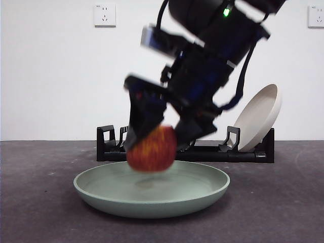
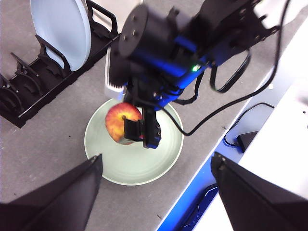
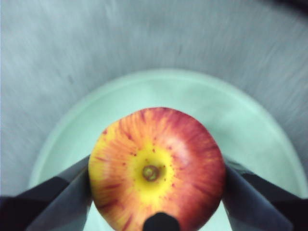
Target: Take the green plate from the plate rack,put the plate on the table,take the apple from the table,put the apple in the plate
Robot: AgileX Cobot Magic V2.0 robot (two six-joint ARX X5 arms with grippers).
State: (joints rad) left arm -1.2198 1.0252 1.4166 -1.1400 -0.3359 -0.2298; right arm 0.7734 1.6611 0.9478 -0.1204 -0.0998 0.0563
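overhead, right gripper (image 1: 154, 132) jaws clamp the apple (image 1: 151, 149) just above the green plate (image 1: 152, 195); left gripper (image 2: 156, 166) jaws spread apart

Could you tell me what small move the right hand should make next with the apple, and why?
Probably lower it a little further, then let go. The right hand grips the apple just above the middle of the green plate, which lies flat on the table; a shadow beneath the apple suggests it hangs clear. Releasing lower should keep it from bouncing or rolling. The left hand waits, open, higher up.
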